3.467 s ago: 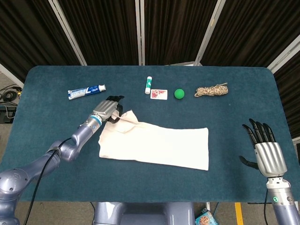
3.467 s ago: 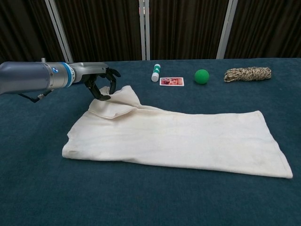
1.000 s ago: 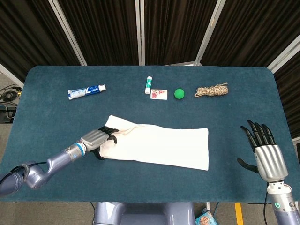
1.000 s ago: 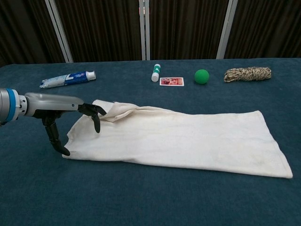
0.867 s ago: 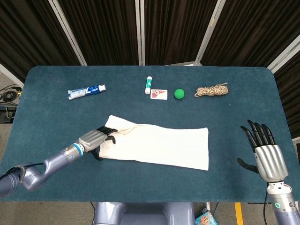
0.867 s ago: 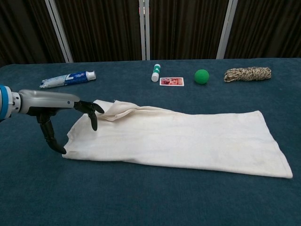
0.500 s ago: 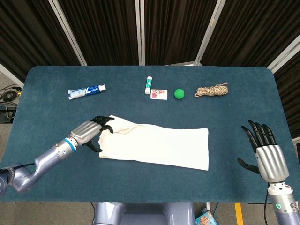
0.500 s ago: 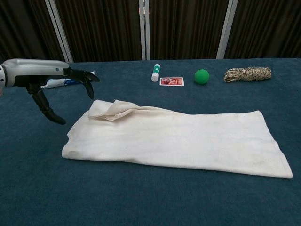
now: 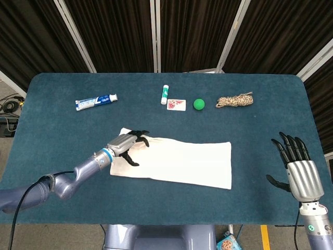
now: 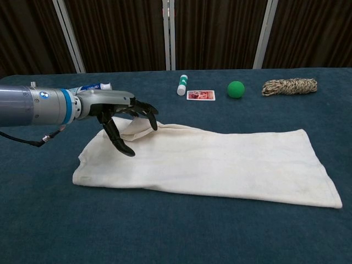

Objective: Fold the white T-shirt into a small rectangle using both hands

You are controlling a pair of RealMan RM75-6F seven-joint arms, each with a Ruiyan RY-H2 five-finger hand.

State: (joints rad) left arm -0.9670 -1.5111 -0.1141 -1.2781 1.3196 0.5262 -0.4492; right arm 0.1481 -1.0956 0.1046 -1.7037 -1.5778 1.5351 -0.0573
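Since 0.5 s ago the left hand has come back over the left end of the white T-shirt, from a raised spot beside the cloth. Its fingers are spread and it holds nothing. Whether the fingertips touch the cloth cannot be judged.

Right hand appears in the head view alone, fingers apart and empty, above the table's right front part; its forearm is cut off by the frame.

White T-shirt lies as a long band across the table's near middle, with a bunched fold at its left end partly hidden by the hand.

Along the far side lie a toothpaste tube, stick, card, green ball and rope bundle, well apart from the cloth. Bare table surrounds the band.
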